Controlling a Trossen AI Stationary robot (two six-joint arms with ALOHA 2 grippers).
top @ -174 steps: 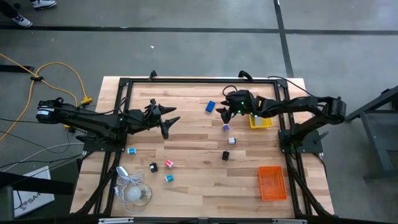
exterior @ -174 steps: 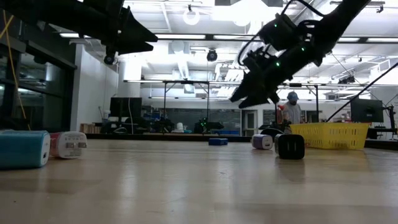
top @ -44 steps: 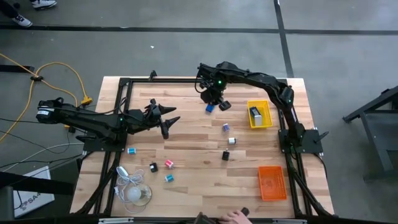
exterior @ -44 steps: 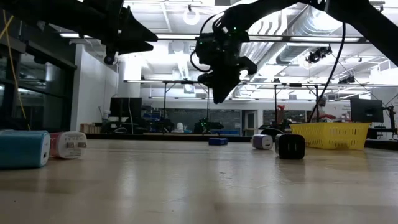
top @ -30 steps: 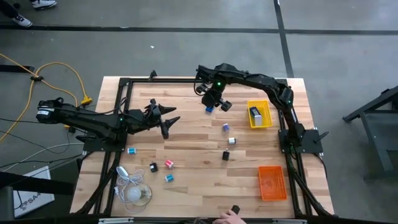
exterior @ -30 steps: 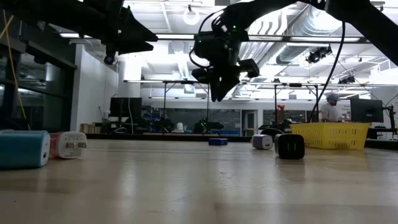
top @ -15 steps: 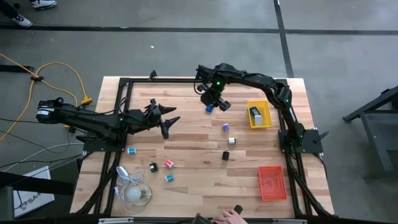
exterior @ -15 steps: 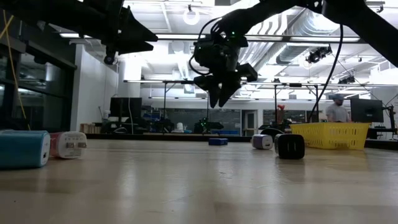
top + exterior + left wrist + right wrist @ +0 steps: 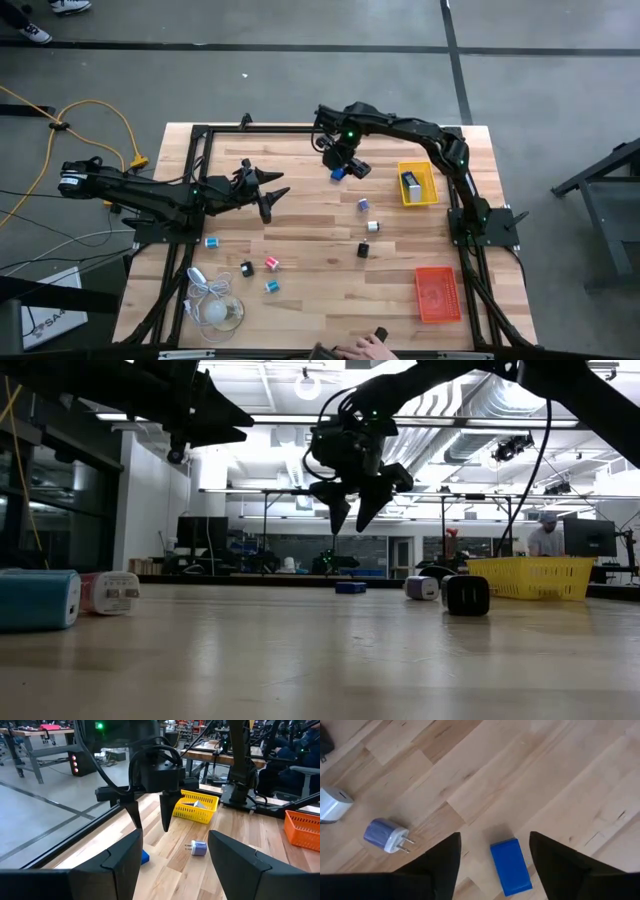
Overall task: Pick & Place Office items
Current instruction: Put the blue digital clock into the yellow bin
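My right gripper point(image 9: 350, 515) hangs open above the far middle of the table, fingers pointing down and clear of the wood. Directly below it lies a small blue block point(image 9: 510, 866), flat on the table between the lines of the two fingers, untouched. The same block point(image 9: 338, 173) shows from above. Other office items lie scattered: a purple plug point(image 9: 363, 204), a white piece point(image 9: 373, 226), a black one point(image 9: 364, 250), a pink-red one point(image 9: 271, 263) and a teal one point(image 9: 271, 286). My left gripper point(image 9: 270, 195) waits open and level over the table's left part.
A yellow tray point(image 9: 418, 184) with one piece inside stands at the far right, an orange tray point(image 9: 438, 294) at the near right. A white bulb with a coiled cord point(image 9: 215, 305) lies at the near left. A person's hand point(image 9: 365, 348) shows at the near edge.
My right gripper has opened its fingers from shut while staying above the blue block. The block lies where it was.
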